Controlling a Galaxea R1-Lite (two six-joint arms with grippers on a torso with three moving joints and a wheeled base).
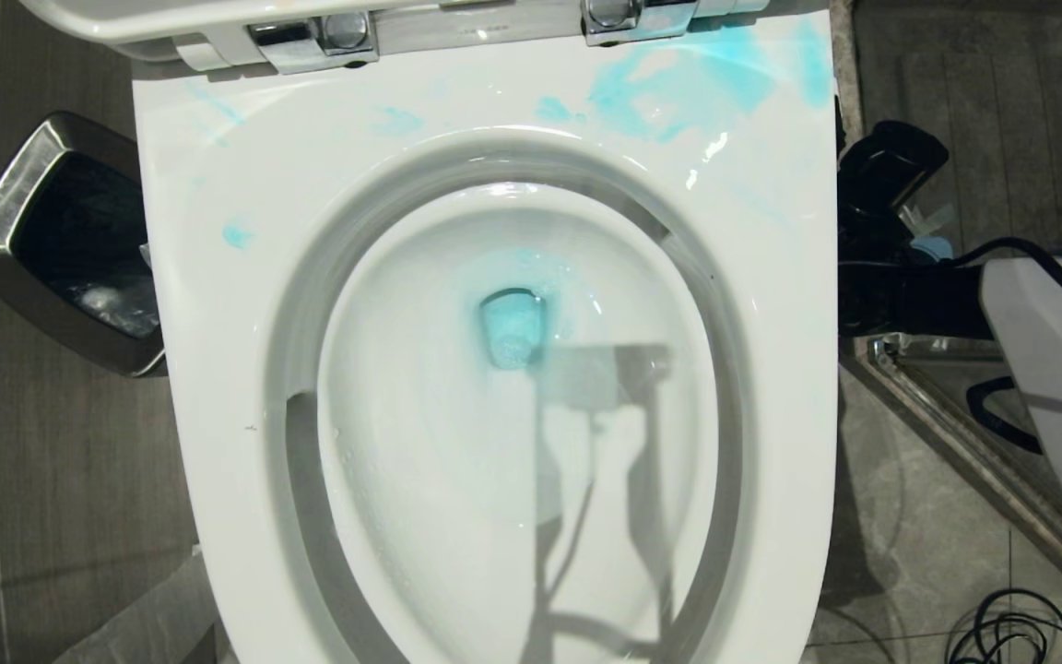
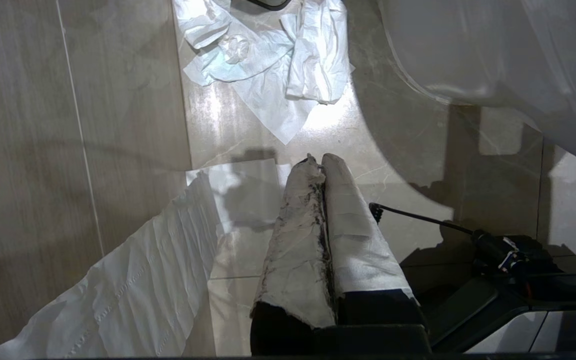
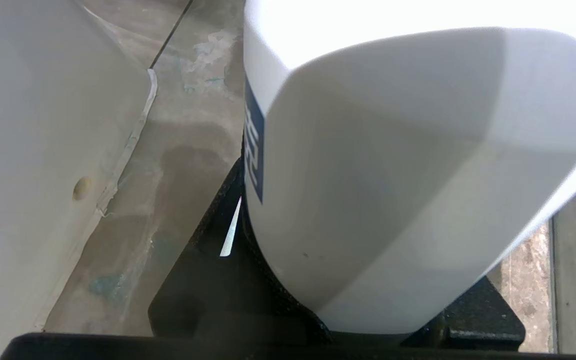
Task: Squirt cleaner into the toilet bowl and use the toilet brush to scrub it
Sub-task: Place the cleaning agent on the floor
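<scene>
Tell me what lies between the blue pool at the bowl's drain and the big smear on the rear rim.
In the head view, between the pool and the smear: bare white slope, the grey inner channel, then rim of the toilet bowl.

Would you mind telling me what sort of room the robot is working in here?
Most likely a bathroom: a white toilet bowl with its lid hinges, a chrome-rimmed waste bin beside it, and a tiled floor.

Glossy white toilet bowl [image 1: 218, 387] — turquoise cleaner [image 1: 678, 83] smears — white bottle [image 3: 418, 175], navy label.
</scene>
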